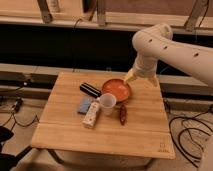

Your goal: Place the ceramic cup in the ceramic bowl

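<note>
The white ceramic cup stands upright on the wooden table, touching the near-left edge of the orange-red ceramic bowl. The bowl sits at the middle back of the table. My gripper hangs from the white arm high above the bowl's far-right rim, apart from the cup.
A black bar-shaped object lies left of the bowl. A blue block and a white remote-like object lie left of the cup. A small dark reddish-brown object lies right of the cup. Cables run on the floor at both sides.
</note>
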{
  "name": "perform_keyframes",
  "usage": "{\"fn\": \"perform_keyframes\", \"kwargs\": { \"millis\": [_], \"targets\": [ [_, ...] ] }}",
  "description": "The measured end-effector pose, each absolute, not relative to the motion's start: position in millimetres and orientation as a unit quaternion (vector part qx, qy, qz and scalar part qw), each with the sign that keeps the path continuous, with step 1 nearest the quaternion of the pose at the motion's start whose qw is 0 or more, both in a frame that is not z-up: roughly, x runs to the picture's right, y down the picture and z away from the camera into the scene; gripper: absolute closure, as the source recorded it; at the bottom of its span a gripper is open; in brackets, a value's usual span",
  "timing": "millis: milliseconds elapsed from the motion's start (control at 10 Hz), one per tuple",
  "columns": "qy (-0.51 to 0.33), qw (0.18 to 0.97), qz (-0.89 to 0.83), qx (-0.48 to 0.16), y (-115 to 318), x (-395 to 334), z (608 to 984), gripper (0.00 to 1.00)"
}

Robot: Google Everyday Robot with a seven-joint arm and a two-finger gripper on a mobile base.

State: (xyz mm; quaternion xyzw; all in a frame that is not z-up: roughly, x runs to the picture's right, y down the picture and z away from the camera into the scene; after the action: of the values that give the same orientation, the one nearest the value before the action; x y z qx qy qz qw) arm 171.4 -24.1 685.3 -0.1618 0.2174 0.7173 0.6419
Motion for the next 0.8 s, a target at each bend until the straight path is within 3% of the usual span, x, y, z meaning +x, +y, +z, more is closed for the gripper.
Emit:
{"fn": "perform_keyframes", "kwargs": {
  "millis": [800],
  "targets": [
    [0.207, 0.667, 0.700, -0.151, -37, 152, 686, 0.20]
  ]
}}
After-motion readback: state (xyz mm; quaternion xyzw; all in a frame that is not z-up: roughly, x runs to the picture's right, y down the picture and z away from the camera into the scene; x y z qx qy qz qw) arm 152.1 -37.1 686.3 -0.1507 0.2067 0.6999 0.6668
